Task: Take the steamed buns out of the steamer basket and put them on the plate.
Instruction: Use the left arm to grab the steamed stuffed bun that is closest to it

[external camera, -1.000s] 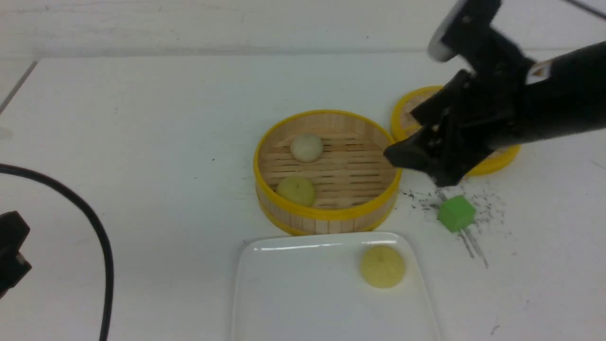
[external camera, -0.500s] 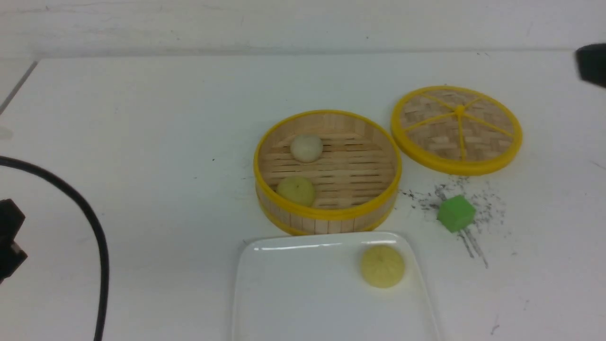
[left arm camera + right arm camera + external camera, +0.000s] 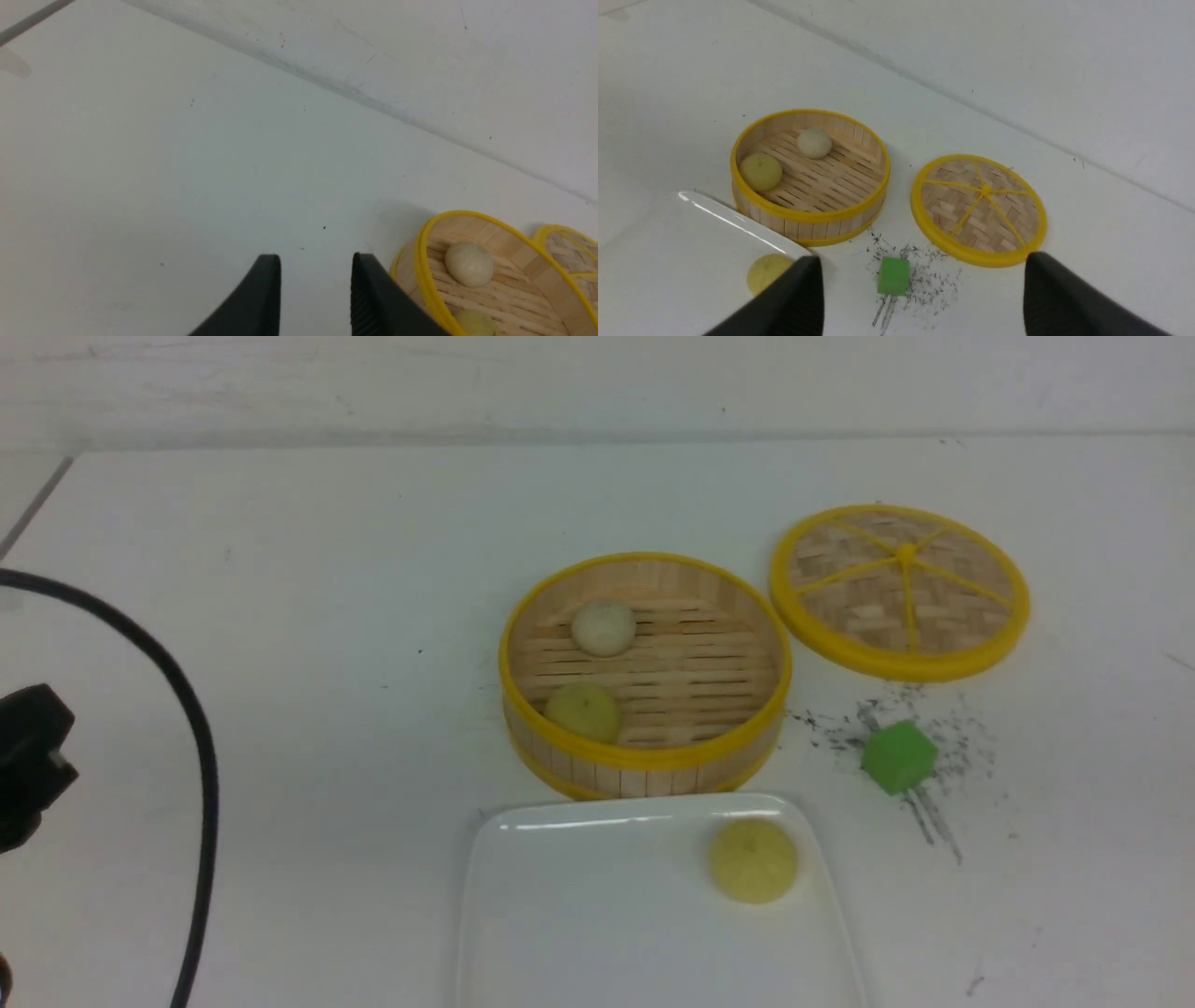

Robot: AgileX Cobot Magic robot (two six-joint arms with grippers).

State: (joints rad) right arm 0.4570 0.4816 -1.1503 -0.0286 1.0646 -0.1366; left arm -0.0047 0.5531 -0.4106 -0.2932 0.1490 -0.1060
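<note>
The steamer basket [image 3: 644, 767] held an off-white bun [image 3: 603, 626] and a yellow bun [image 3: 583, 711]; a third bun [image 3: 753, 860] lay on the plate [image 3: 579, 915].

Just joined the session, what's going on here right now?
One pale yellow steamed bun sits on the white plate. An off-white bun and a second yellow bun are in the steamer basket. The left end effector and right end effector are both open, empty and clear of the buns.
</note>
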